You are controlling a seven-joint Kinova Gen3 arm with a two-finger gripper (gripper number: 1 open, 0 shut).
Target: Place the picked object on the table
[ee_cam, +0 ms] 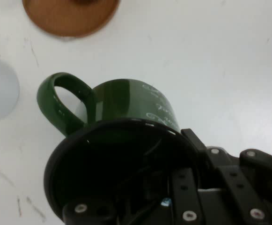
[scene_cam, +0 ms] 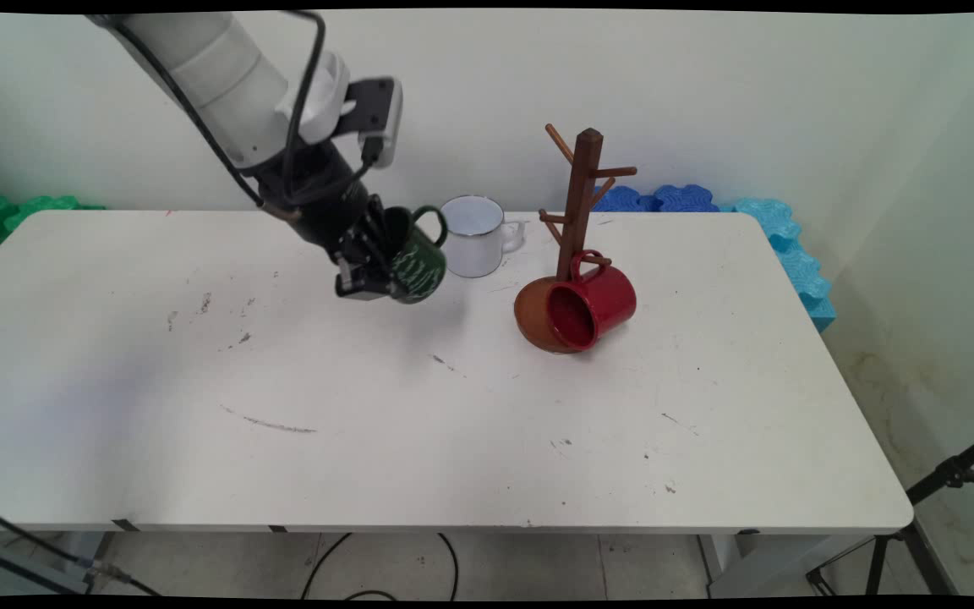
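**Three mugs, one carried above the table**

One black gripper (scene_cam: 366, 269) is clamped on the rim of a green mug (scene_cam: 416, 259), tilted in the air with its handle uppermost. Left of the wooden mug tree (scene_cam: 578, 211) stands a white mug (scene_cam: 473, 236); a red mug (scene_cam: 593, 306) hangs from its low peg, over the table (scene_cam: 453, 423).

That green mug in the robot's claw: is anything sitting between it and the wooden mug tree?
Yes. The green mug, gripped by the gripper, hangs left of the white enamel mug, which stands between it and the mug tree. A red mug already hangs on the tree's lowest peg.
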